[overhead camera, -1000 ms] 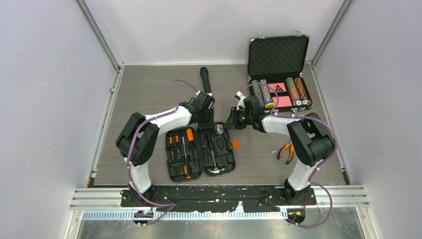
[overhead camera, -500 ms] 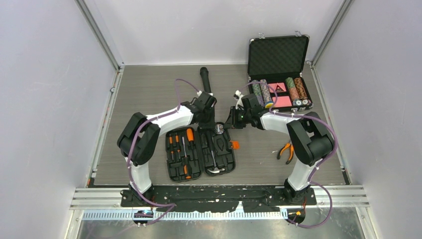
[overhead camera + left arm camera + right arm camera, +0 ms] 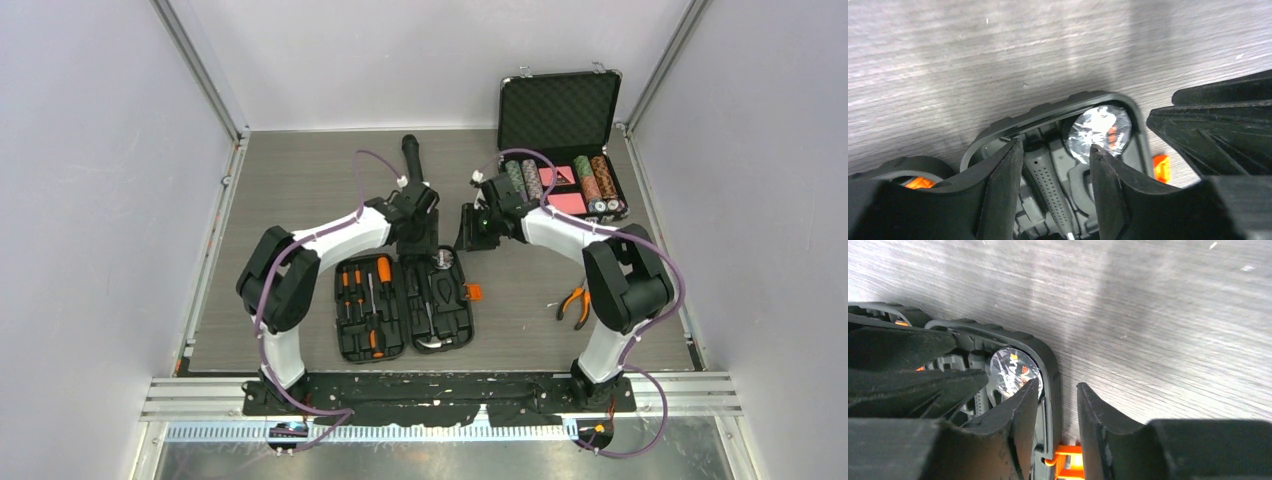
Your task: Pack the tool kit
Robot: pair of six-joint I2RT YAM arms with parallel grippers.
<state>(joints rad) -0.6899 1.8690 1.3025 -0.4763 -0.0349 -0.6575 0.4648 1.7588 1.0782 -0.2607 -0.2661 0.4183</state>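
Moved since earlier: both grippers are drawn back from the far edge of the tool kit (image 3: 405, 305) toward the rear of the surface (image 3: 300, 190), and both pairs of fingers are parted more widely; the kit itself is not shifted.
Kit position: laid open flat at mid-surface, close to the arm bases, both halves face up, the orange latch (image 3: 471, 291) on its right edge.
Contents: orange-black screwdrivers (image 3: 365, 292) are seated in the left half. A round silver disc (image 3: 1099, 132) is seated at the far corner of the right half. The remaining slots of that half hold other tools, among them a silver-headed hammer at the near edge.
Pliers (image 3: 573, 303): left loose on the surface to the right of the kit, well apart from it, not yet packed.
Left gripper (image 3: 1054, 150): fingers held moderately apart with nothing between them, poised above the far rim of the right half.
Right gripper (image 3: 1058, 386): fingers parted narrowly, nothing gripped, poised over the kit's far right corner.
Handling, case: judged stiff, light ribbed plastic. It is likely to slide on the smooth surface when one half is lifted, so the other half should be pinned.
Hold, case: best taken at the outer rim of one half and folded about the hinge.
Handling, pliers: judged small, dense and rigid. They are best gripped across both handles, near the pivot.
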